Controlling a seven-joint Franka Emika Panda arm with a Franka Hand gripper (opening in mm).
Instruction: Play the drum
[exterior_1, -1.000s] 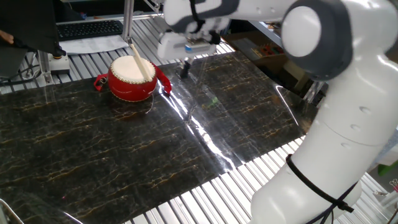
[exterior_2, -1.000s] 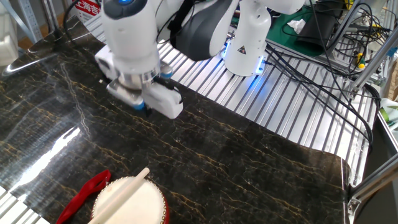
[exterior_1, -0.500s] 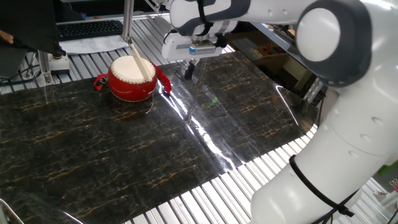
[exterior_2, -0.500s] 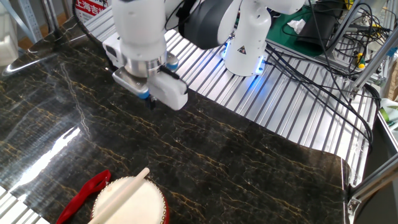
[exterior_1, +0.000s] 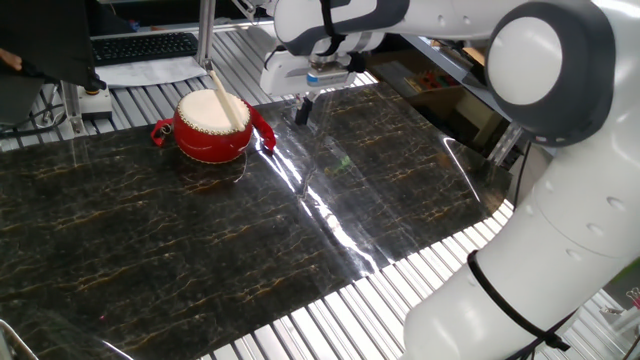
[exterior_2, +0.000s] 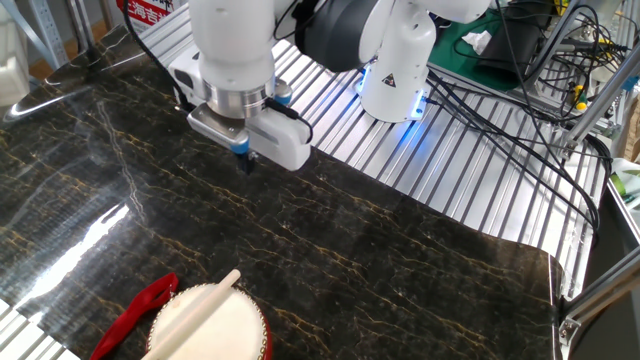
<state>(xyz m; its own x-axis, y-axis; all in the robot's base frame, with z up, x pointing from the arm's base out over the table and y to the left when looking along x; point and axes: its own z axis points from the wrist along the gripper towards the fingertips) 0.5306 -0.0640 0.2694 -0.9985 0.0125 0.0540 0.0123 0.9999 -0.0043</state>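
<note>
The drum (exterior_1: 212, 128) is small, round and red with a cream skin top and red side handles, and stands at the far left of the dark marble-patterned mat (exterior_1: 200, 240). A pale wooden stick (exterior_1: 226, 100) lies across its top. The drum also shows at the bottom edge of the other fixed view (exterior_2: 205, 328), with the stick (exterior_2: 205, 305) on it. My gripper (exterior_1: 303, 112) hangs well above the mat to the right of the drum, apart from it. Its dark fingers look closed together and hold nothing. It also shows in the other fixed view (exterior_2: 250, 161).
The mat lies on a ribbed metal table (exterior_1: 330, 310). A keyboard (exterior_1: 145, 45) and a metal post (exterior_1: 205, 35) stand behind the drum. The robot's white base (exterior_2: 395, 75), many cables (exterior_2: 500, 100) and an open box (exterior_1: 440, 95) lie beside the mat.
My gripper has moved a little further from the drum, along the mat's far edge, and stays well above the mat. The drum and stick have not moved.
</note>
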